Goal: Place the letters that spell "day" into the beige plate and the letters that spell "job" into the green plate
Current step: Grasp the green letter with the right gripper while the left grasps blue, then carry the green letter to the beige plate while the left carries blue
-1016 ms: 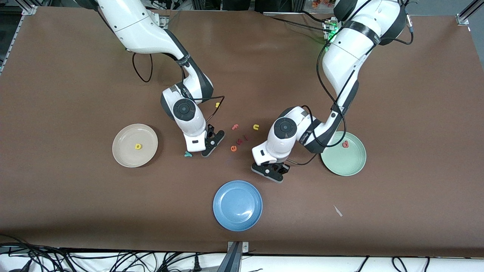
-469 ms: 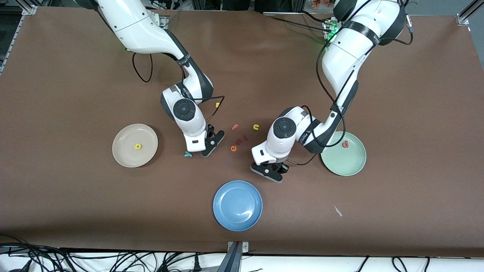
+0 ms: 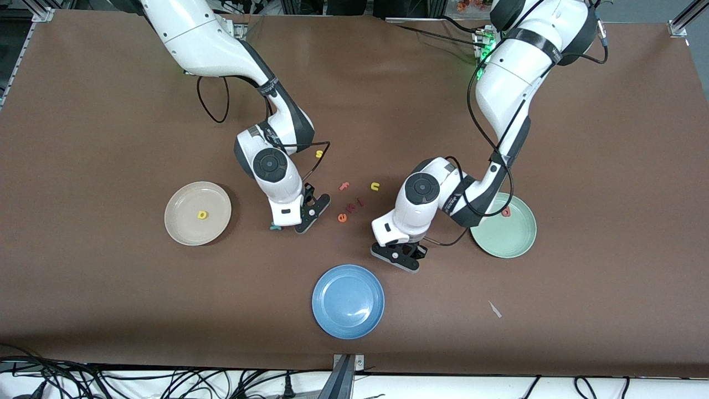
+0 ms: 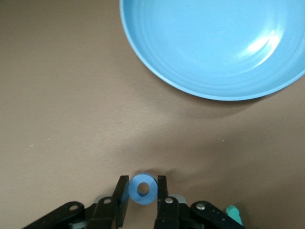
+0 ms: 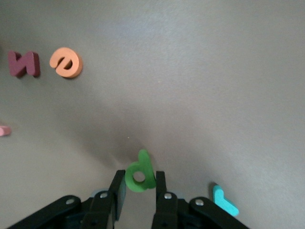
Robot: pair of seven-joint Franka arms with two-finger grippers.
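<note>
A small blue foam ring "o" (image 4: 143, 189) is clamped by the left gripper (image 4: 143, 195); a green rounded foam letter (image 5: 139, 175) is pinched by the right gripper (image 5: 139, 188), a teal "y" (image 5: 224, 200) lying just beside it.

In the front view the right arm's wrist covers most of the teal letter (image 3: 273, 226), so only a sliver shows and its shape cannot be read. The left arm's elbow overlaps the rim of the green plate (image 3: 507, 238) and hides part of the red letter (image 3: 505, 211) lying in it. The blue ring (image 4: 143, 189) and the green letter (image 5: 139, 174) do not show in the front view, each being under a wrist. The blue plate (image 4: 209, 43) is cut off by the edge of the left wrist view. The pink letter (image 5: 4, 130) is clipped at the border of the right wrist view. The small pale scrap (image 3: 494, 309) on the table is too small to identify.
</note>
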